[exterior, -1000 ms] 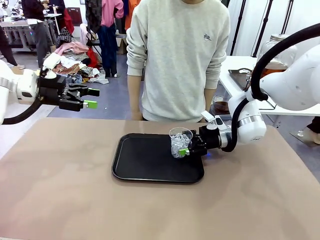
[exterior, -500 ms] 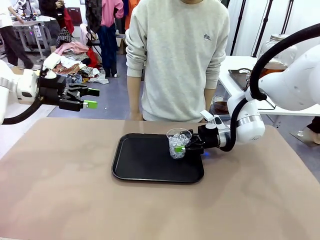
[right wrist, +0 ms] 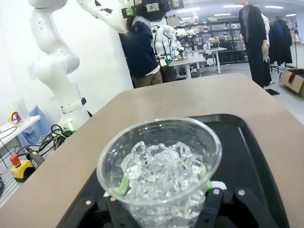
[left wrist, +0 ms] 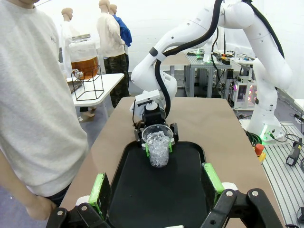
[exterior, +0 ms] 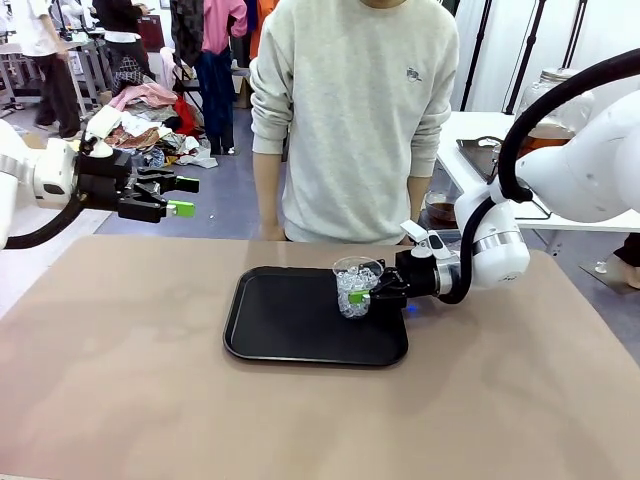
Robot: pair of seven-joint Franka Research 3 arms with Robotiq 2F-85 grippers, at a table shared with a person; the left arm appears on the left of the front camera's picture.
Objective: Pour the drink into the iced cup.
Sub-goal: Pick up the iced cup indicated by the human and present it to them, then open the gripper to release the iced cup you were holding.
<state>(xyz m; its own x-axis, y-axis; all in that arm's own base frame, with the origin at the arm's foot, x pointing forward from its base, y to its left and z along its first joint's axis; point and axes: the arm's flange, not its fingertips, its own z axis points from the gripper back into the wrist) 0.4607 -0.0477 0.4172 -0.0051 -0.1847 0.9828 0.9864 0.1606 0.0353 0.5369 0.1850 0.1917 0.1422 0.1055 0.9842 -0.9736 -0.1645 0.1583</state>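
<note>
Here the right hand (exterior: 360,297) is seen clamped around the iced cup (exterior: 356,275), a clear, thin-walled tumbler heaped with ice, upright on the black tray (exterior: 290,335). The drink (left wrist: 85,66), amber in a lidded glass jar (left wrist: 83,47), is found on a side table (left wrist: 109,80) well off to that arm's side, so the right arm is judged nearer. The left hand (exterior: 183,196) is held wide open, empty, well apart.

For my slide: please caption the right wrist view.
Right end effector shut on the iced cup, black tray beneath.

Far finger of right gripper (exterior: 362,297) hidden behind iced cup (exterior: 357,285); cup base cut off, right wrist view; jar dispenser (exterior: 560,78) beyond cup half-hidden by right arm (exterior: 590,165).
</note>
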